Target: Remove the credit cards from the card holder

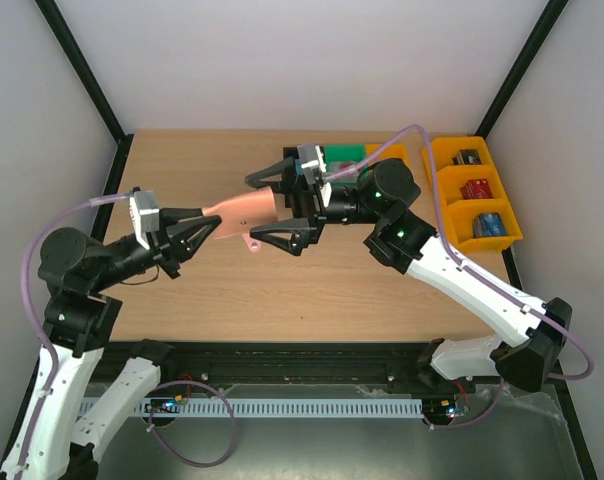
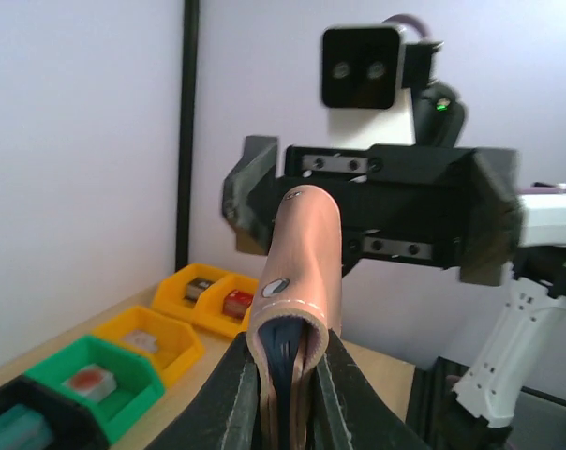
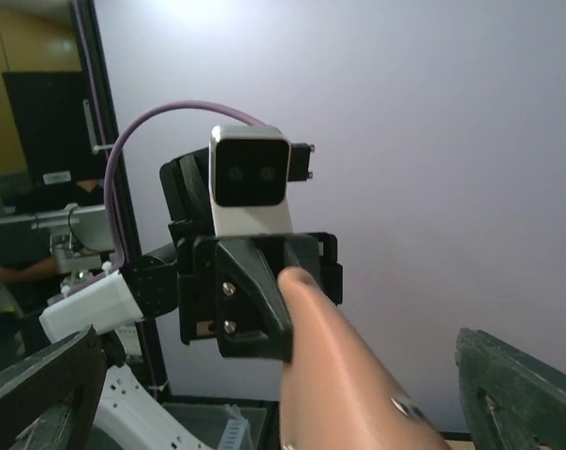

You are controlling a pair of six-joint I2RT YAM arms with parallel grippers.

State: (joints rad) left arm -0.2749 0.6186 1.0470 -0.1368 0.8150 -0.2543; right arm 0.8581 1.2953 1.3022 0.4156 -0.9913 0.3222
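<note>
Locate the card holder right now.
Top view: the card holder hangs over mid-table, clamped by the left tool, its far end inside the open right tool.

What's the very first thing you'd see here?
A pinkish-tan card holder held up over the middle of the table, pinched in the left pincer. The right pincer stands wide open around its far end. Yellow bins sit at the table's far right.
</note>
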